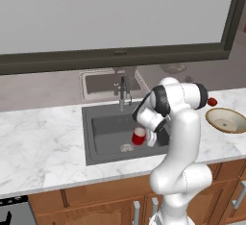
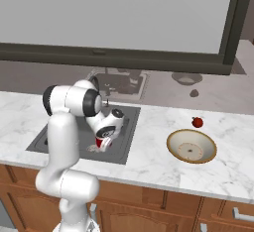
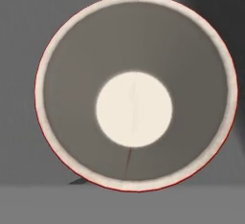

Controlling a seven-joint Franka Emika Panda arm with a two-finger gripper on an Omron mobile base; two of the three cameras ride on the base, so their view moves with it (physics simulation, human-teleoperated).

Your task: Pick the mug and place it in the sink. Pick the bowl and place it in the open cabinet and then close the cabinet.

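Your tool (image 1: 145,136) is down inside the sink (image 1: 108,128), closed as far as it goes on the mug (image 1: 139,136), which it holds low over the basin floor. From the left base view you see the small red mug upright, with the white hand right against its right side; whether its base touches the sink bottom cannot be told. From the right base view the mug (image 2: 103,142) peeks out red beneath the hand, near the front right part of the basin. In the hand view you look straight down into the mug (image 3: 135,93): a round pale rim with a thin red edge, grey inner wall, cream-white bottom, and dark sink floor around it.

Beside the mug, a round drain (image 1: 126,147) sits in the basin floor. The slim chrome faucet (image 1: 123,93) stands at the sink's back edge.

Out on the marble worktop (image 1: 43,142), well to the right of the sink, lies the bowl (image 2: 191,146), tan outside and cream inside, upright. Just behind it sits a tiny red fruit (image 2: 197,122), apart from the bowl's rim.
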